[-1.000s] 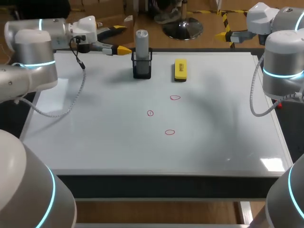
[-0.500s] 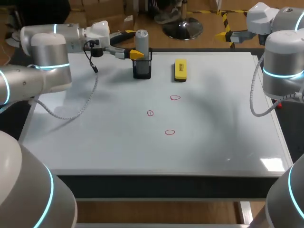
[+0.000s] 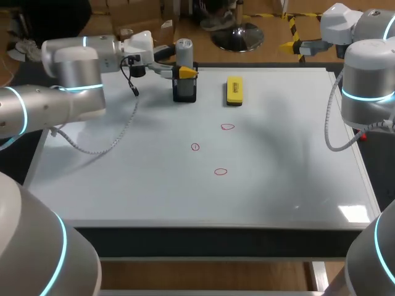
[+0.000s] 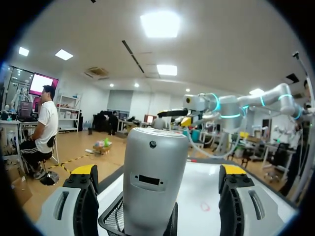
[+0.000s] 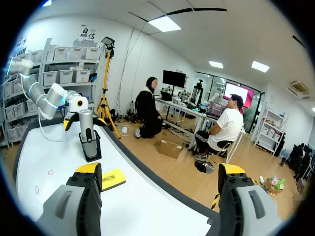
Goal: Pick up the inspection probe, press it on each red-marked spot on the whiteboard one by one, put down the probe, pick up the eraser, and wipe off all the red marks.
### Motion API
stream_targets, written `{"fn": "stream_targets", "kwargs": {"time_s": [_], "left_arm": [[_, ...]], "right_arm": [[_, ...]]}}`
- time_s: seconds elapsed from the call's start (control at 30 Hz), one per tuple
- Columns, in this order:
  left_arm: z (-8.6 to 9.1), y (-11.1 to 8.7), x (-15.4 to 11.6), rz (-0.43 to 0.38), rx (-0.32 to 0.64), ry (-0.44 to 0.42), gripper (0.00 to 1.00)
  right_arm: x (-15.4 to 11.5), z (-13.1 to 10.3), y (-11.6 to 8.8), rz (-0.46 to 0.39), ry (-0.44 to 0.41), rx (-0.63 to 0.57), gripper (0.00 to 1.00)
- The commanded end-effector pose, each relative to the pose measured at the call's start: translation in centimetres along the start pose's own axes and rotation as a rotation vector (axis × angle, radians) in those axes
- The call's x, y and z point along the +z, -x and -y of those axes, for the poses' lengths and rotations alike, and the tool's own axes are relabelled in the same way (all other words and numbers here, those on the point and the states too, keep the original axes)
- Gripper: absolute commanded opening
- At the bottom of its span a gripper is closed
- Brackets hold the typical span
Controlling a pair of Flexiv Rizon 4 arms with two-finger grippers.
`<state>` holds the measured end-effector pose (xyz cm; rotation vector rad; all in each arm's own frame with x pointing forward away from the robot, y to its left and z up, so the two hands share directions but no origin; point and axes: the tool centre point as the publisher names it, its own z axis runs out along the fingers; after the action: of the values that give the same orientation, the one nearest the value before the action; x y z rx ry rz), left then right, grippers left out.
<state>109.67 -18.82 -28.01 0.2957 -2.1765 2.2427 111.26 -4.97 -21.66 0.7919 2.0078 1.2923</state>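
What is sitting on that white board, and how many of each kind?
Grey probe: 1
Black mesh holder: 1
Yellow eraser: 1
Red marks: 3
Total: 6

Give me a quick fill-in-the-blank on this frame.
The whiteboard carries ___ red marks.
The left gripper is ___, one finger on each side of the inspection probe.
The eraser beside the black mesh holder is coloured ___.
The right gripper holds ___.
Missing words: three; open; yellow; nothing.
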Motion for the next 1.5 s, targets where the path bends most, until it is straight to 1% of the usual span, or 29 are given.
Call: {"fn": "stream_targets", "kwargs": {"time_s": [0.03, 0.33, 0.37, 0.4, 0.43, 0.47, 0.5, 0.53, 0.57, 0.7, 1.07, 1.5], "left_arm": [[-0.2, 0.5, 0.4, -0.007, 0.001, -0.012, 1.0], [0.1, 0.6, 0.6, -0.005, 0.01, -0.017, 1.0], [0.1, 0.6, 0.6, -0.004, 0.008, -0.015, 0.98], [0.1, 0.6, 0.6, -0.005, 0.008, -0.013, 0.94], [0.1, 0.6, 0.6, -0.007, 0.009, -0.012, 0.81], [0.1, 0.6, 0.6, -0.008, 0.009, -0.009, 0.63], [0.1, 0.6, 0.6, -0.008, 0.009, -0.008, 0.41], [0.1, 0.6, 0.6, -0.008, 0.008, -0.007, 0.13], [0.1, 0.6, 0.6, -0.008, 0.008, -0.006, 0.0], [0.0, 0.6, 0.5, -0.008, 0.01, -0.005, 0.0], [0.5, 0.5, 0.4, -0.009, 0.025, -0.002, 0.0], [3.0, 0.1, 0.4, -0.047, 0.056, 0.005, 0.0]], "right_arm": [[0.0, 0.0, 0.0, -0.001, -0.001, 0.0, 1.0], [0.0, 0.0, 0.0, -0.001, -0.001, 0.0, 1.0], [0.0, 0.0, 0.0, -0.001, -0.001, 0.0, 1.0], [0.0, 0.0, 0.0, -0.001, -0.001, 0.0, 1.0], [0.0, 0.0, 0.0, -0.001, -0.001, 0.0, 1.0], [0.0, 0.0, 0.0, -0.001, -0.001, 0.0, 1.0], [0.0, 0.0, 0.0, -0.001, -0.001, 0.0, 1.0], [0.0, 0.0, 0.0, -0.001, -0.001, 0.0, 1.0], [0.0, 0.0, 0.0, -0.001, -0.001, 0.0, 1.0], [0.0, 0.0, 0.0, -0.001, -0.001, 0.0, 1.0], [0.0, 0.0, 0.0, -0.001, -0.001, 0.0, 1.0], [0.0, 0.0, 0.0, -0.001, -0.001, 0.0, 1.0]]}}
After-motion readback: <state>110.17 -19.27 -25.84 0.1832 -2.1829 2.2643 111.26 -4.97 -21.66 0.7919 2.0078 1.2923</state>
